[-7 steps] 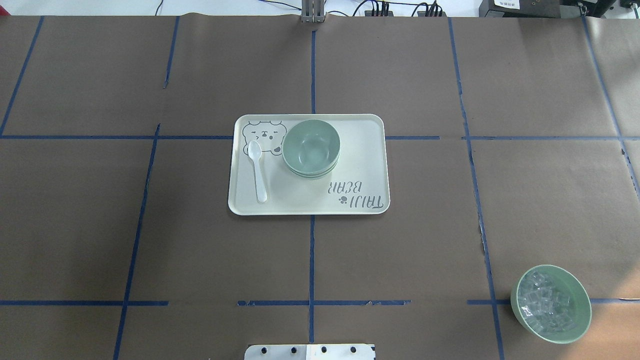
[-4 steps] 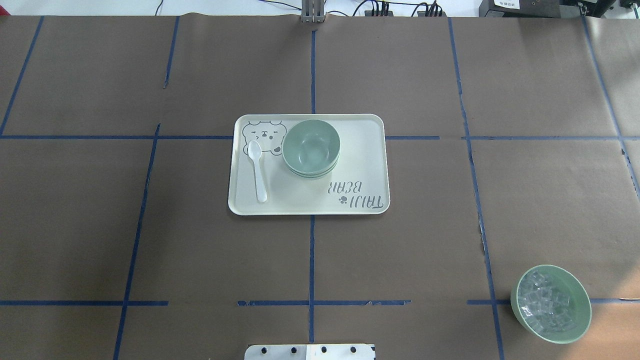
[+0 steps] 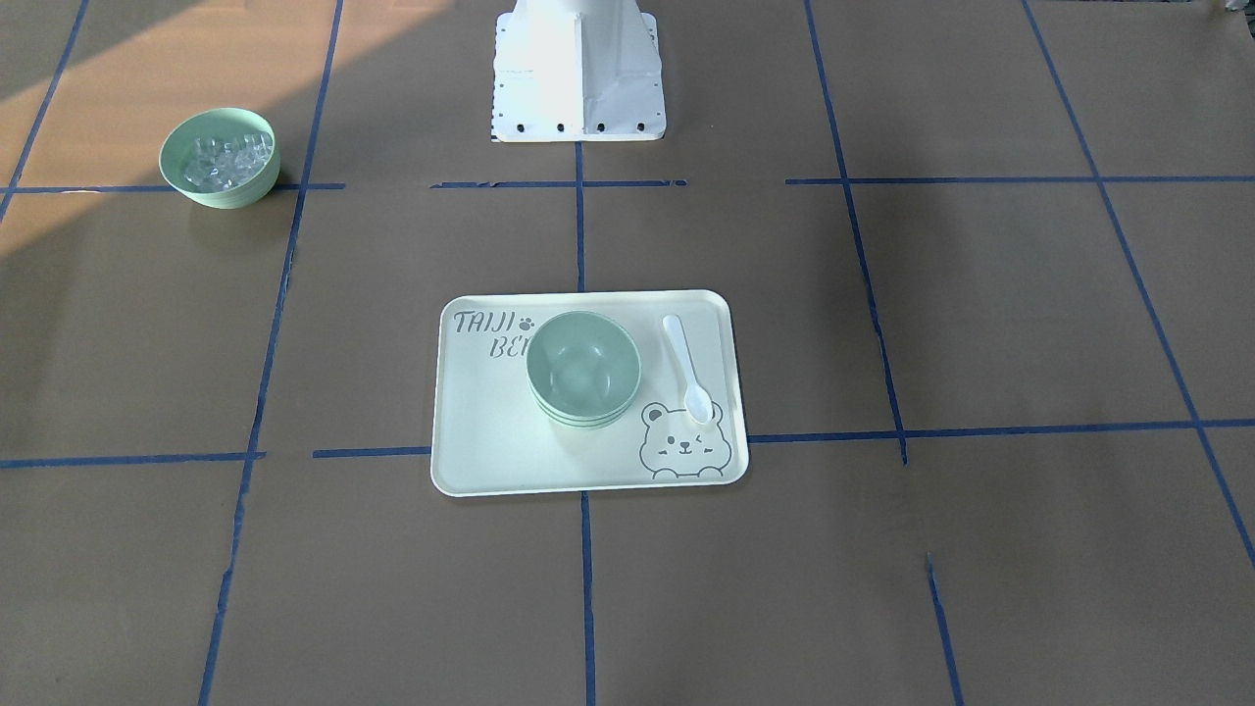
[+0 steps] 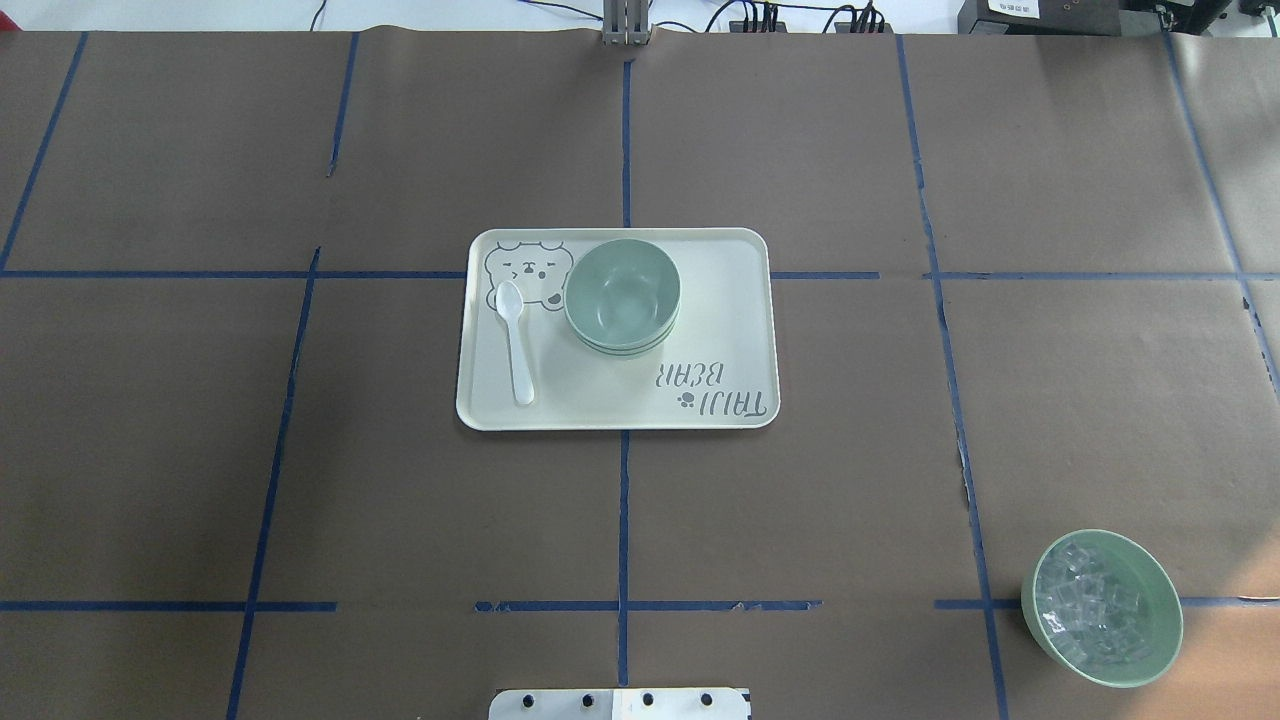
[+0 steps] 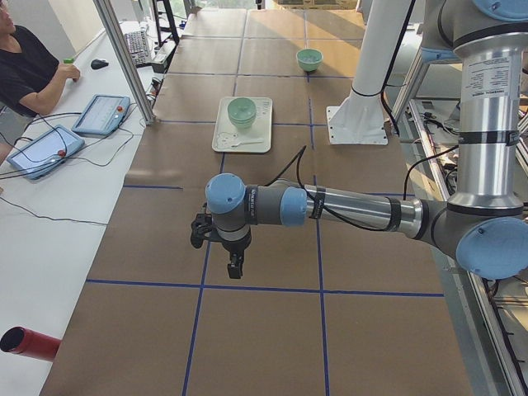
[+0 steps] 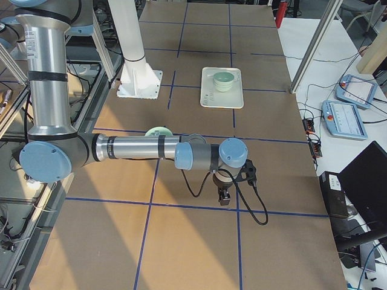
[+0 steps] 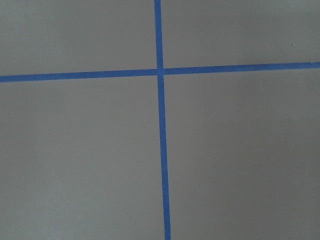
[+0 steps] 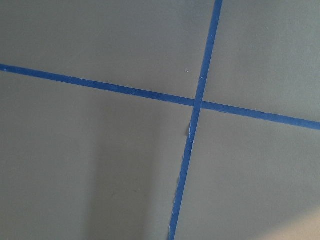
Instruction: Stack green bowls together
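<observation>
The green bowls [image 4: 622, 295] sit nested in one stack on the pale bear-print tray [image 4: 720, 300] at the table's middle. The stack also shows in the front view [image 3: 583, 368] and both side views [image 5: 242, 111] [image 6: 224, 79]. My left gripper [image 5: 235, 268] hangs over bare paper far from the tray, seen only in the left side view. My right gripper [image 6: 223, 197] hangs over bare paper at the other end, seen in the right side view and at the top edge of the left side view. I cannot tell whether either is open or shut. Both wrist views show only brown paper and blue tape.
A white spoon [image 4: 516, 340] lies on the tray beside the stack. A green bowl with clear cubes [image 4: 1102, 608] stands near the table's front right. The robot's base plate [image 3: 577, 74] is at the near edge. An operator [image 5: 29, 66] sits by tablets beyond the far edge.
</observation>
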Robot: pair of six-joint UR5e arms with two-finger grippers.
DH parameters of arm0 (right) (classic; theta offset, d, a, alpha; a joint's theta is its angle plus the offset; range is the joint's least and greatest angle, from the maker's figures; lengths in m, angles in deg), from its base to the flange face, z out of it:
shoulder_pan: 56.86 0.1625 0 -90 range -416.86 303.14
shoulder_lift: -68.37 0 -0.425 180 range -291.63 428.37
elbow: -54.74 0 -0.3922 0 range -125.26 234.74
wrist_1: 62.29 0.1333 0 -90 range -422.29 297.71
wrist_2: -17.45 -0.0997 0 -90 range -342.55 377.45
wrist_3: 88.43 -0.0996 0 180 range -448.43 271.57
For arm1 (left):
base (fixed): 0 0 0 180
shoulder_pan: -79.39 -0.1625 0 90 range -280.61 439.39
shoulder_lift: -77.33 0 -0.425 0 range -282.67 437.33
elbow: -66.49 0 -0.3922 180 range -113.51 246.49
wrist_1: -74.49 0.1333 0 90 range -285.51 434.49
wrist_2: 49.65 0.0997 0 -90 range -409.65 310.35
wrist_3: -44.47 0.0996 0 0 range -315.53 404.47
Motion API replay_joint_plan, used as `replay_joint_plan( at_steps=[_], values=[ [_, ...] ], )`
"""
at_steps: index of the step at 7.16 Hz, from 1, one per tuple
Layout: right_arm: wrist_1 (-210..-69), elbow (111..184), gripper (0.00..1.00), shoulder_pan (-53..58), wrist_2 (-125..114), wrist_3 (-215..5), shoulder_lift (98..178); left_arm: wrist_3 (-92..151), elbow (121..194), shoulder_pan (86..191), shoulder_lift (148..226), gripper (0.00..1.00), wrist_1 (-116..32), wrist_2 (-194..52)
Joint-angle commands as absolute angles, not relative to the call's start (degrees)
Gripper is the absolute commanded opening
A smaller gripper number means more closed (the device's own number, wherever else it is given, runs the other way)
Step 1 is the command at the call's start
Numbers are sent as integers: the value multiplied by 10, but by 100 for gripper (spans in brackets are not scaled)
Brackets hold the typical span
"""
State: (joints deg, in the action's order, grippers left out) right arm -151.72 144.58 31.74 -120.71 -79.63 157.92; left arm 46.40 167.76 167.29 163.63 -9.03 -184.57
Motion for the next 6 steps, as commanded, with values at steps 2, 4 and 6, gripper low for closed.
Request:
replay_joint_plan(
  at_steps=[2,4,6],
  values=[
    [-1469,1420,100,318,-1209,-831,1576,476,1652,1676,1636,100,-132,-1843],
    [-1470,1430,100,320,-1211,-839,1573,477,1632,1676,1636,100,-144,-1843],
    [-1470,1432,100,323,-1213,-839,1573,476,1631,1676,1635,100,-146,-1842]
  ],
)
